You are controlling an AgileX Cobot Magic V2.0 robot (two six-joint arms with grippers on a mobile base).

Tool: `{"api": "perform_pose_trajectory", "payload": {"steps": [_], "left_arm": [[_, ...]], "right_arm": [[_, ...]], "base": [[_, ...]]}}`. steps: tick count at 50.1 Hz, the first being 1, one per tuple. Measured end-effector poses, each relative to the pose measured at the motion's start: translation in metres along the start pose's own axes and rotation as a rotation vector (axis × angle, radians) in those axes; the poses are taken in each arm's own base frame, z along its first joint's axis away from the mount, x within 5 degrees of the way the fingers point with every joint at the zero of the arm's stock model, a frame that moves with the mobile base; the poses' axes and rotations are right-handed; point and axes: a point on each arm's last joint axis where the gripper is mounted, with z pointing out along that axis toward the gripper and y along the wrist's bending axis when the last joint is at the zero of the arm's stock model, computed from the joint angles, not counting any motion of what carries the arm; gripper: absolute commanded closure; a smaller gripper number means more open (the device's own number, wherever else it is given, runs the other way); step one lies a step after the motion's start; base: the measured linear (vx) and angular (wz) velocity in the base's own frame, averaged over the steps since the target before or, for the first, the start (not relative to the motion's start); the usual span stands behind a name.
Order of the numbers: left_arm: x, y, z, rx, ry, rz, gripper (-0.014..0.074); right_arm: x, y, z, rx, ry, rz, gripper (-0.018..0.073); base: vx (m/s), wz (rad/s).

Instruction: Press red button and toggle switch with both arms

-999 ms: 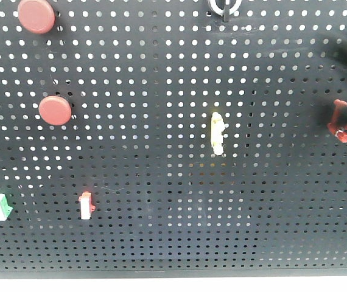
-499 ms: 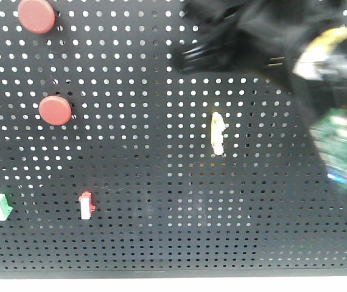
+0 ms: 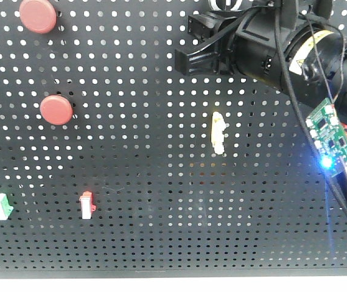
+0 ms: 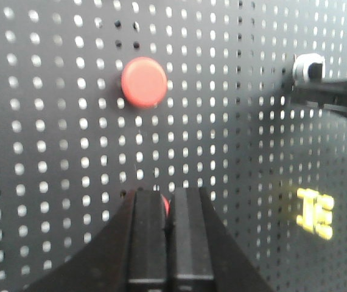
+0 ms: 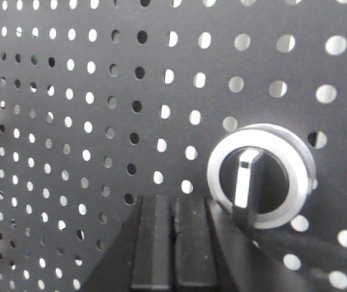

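Blocking pegboard (image 3: pixel 161 243) beyond yellow lever (image 3: pixel 219 132): right arm (image 3: pixel 265 42), dangling circuit board (image 3: pixel 330 135).

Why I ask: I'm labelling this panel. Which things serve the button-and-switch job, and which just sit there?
Job, likely: lower red button, upper red button, left pincer, right pincer. The toggle switch is not in view.

Just there: yellow lever, red-and-white rocker, green-and-white rocker, rotary knob.
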Motion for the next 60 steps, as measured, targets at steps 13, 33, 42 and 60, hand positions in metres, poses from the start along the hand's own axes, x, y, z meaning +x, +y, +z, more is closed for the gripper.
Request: {"api": "perform_pose_trajectory", "payload": {"steps": [13,33,42,60], "left_arm": [[-0.001,0.0,0.0,0.002,-0.013,0.0,0.0596],[-0.002,0.0,0.0,0.003,-0.019,0.0,0.0596],[-0.002,0.0,0.0,0.003,-0.019,0.0,0.0595],[-0.002,0.0,0.0,0.003,-0.019,0.0,0.0595]], "right_arm": [[-0.011,-0.015,-0.021,0.058,0.065,-0.03,0.0559],[-0.029,-0.01,-0.075,0.041,-0.02,-0.04,0.0559],[-0.017,-0.007,-0.111,0.032,-0.034,-0.056,0.0559],[-0.006,-0.006,-0.124,0.033,-0.017,-0.09,0.0559]], "base": [[0.0,0.0],[0.0,0.0],[0.0,0.0],[0.0,0.0]]}}
